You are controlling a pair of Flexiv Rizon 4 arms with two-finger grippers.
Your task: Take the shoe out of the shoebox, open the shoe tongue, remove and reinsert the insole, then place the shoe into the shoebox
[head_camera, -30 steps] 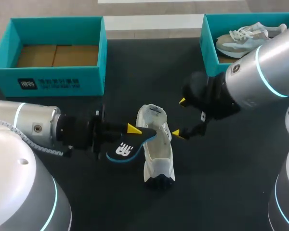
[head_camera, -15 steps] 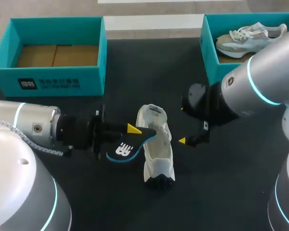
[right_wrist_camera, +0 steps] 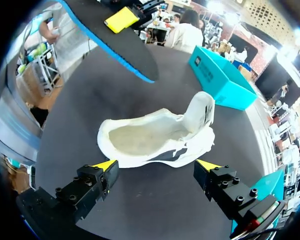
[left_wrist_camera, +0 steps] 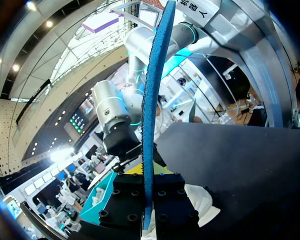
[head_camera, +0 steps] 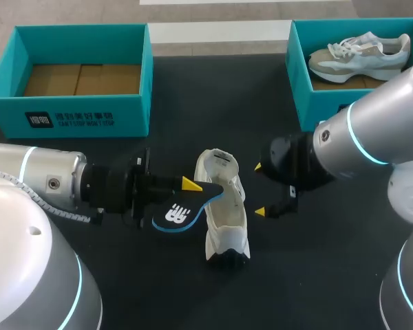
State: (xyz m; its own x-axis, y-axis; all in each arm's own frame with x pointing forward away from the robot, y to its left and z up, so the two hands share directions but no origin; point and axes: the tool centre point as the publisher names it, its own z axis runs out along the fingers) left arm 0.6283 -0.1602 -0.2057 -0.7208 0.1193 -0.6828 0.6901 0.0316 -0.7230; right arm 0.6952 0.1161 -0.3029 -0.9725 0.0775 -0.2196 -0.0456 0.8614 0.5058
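Dark desk (head_camera: pixel 193 103), floppy-looking shoe (head_camera: pixel 224 213) lay on it, left hand (head_camera: pixel 193 187) pinched the thin, probably bendy insole (head_camera: pixel 175 213) edge-on, right hand (head_camera: pixel 259 189) spread just beside the shoe.

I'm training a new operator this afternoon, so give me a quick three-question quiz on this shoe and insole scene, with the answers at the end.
1. True or false: the right gripper is shut on the white shoe.
2. Multiple choice: what is the left gripper holding? A) the insole B) a shoelace C) a box lid
3. Short answer: in the head view, which teal box holds a second shoe?

Key
1. False. It is open, beside the white shoe and apart from it.
2. A.
3. The right shoebox. The left shoebox holds no shoe.
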